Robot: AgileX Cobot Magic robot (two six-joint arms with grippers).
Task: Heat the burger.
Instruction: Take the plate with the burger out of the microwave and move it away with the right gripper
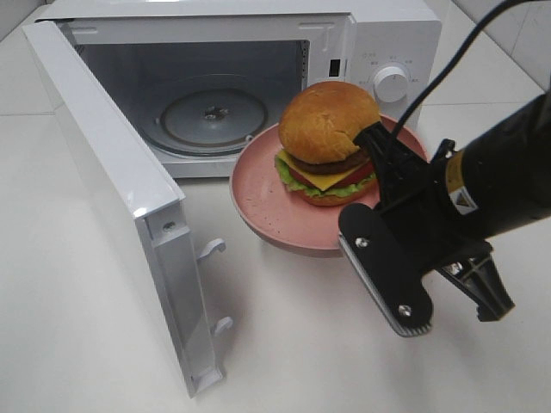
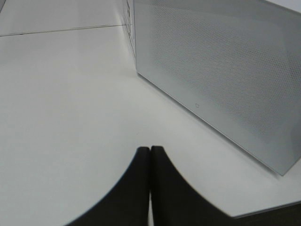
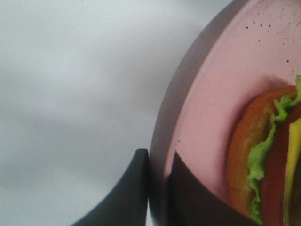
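The round layered burger sits on the shallow round plate before the open box-shaped microwave, its door swung left.

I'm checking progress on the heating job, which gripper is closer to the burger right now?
Right. The right gripper is clamped on the rim of the pink plate carrying the burger. The left gripper sits shut over bare table beside the microwave door.
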